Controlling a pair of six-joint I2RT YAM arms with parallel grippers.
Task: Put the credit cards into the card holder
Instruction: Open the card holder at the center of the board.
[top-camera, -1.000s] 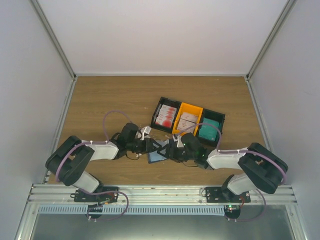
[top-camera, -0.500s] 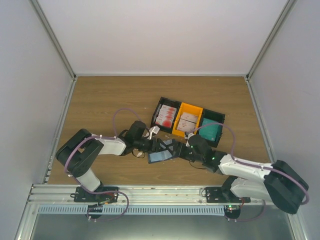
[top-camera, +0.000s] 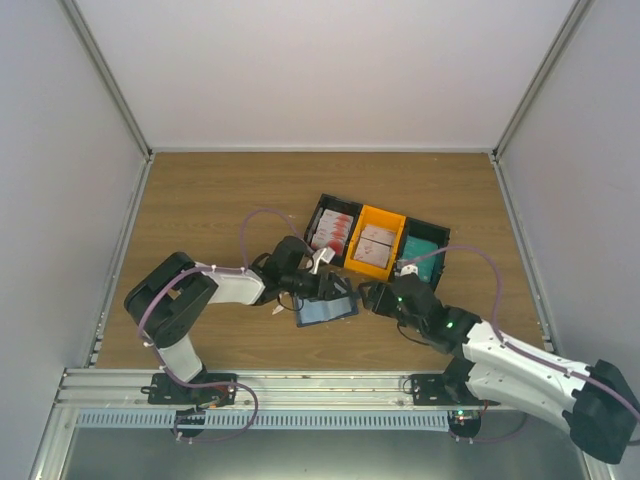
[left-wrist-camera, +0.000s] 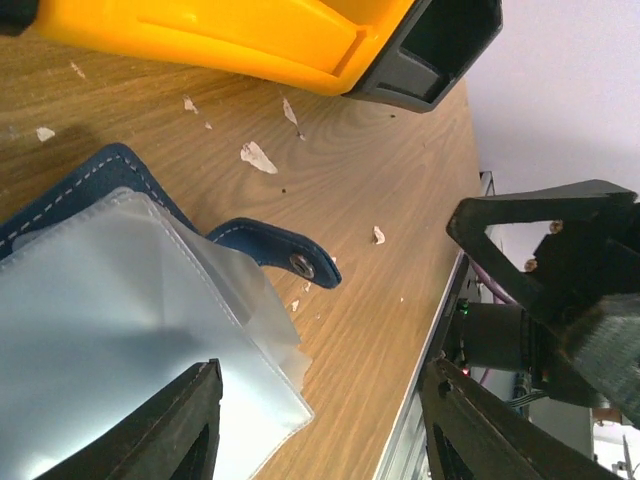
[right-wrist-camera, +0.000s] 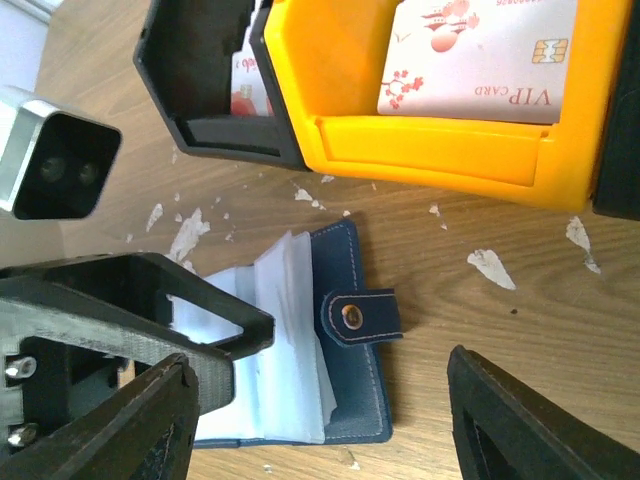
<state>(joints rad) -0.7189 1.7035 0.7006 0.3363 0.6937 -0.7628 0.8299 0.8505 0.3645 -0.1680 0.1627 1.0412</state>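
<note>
Just near of the orange tray (right-wrist-camera: 430, 150) holding credit cards (right-wrist-camera: 475, 50), the open card holder (top-camera: 326, 311) lies on the table (top-camera: 200, 200) beneath the spread left pincer (left-wrist-camera: 325, 425), with the spread, empty right pincer (right-wrist-camera: 318, 400) immediately right.

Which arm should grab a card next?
Probably the right. The right gripper is open and empty, facing the orange tray where a card stands. The left gripper sits at the open card holder, over its clear sleeves, so it looks worse placed.
</note>
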